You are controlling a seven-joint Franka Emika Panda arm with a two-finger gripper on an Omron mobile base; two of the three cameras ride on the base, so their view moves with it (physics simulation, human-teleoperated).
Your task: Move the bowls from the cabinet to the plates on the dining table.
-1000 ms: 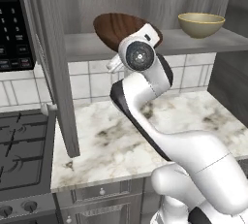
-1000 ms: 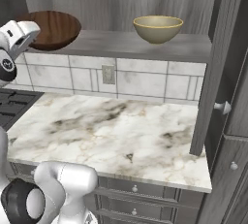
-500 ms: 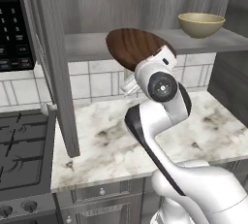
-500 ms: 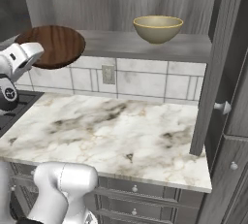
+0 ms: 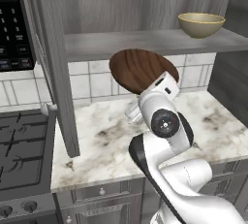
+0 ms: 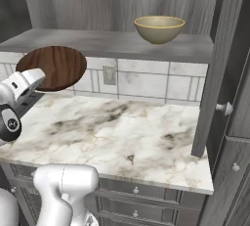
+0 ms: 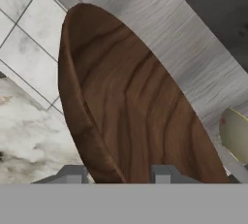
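Right now the gripper (image 7: 118, 173) is clamped on the rim of the brown wood-look bowl (image 5: 140, 70), one finger tip inside the rim and one outside as the hand view shows it; only the very tips poke up at 6 o'clock there, the rest is cut off by the frame edge. Bowl (image 6: 51, 67) hangs in the air, tilted steeply on edge, clear of the cabinet shelf (image 5: 145, 41) and over the marble worktop (image 6: 117, 132). In the left base view the bowl sits near centre, its lower edge hidden behind the white wrist, so the grip point itself can't be seen from there. In the right base view it's at 9 o'clock, inside facing the camera, lower left rim covered by the hand; fingers hidden too.

Tan bowl (image 5: 201, 24) stands upright on the shelf at 1 o'clock in the left base view, well apart from the brown one; same bowl (image 6: 159, 28) at 12 o'clock in the right base view. In the hand view only a pale sliver of it (image 7: 235, 133) shows at 3 o'clock, cut off by the frame.

Open cabinet door (image 5: 55, 68) stands edge-on at 9 o'clock in the left view, blocking part of the tiled wall (image 5: 92, 80) behind. Other door (image 6: 217, 63) at 3 o'clock in the right view, knob visible. Stove (image 5: 22, 152) at 8 o'clock, cropped. Microwave panel (image 5: 14, 24) at 10 o'clock, digits unreadable
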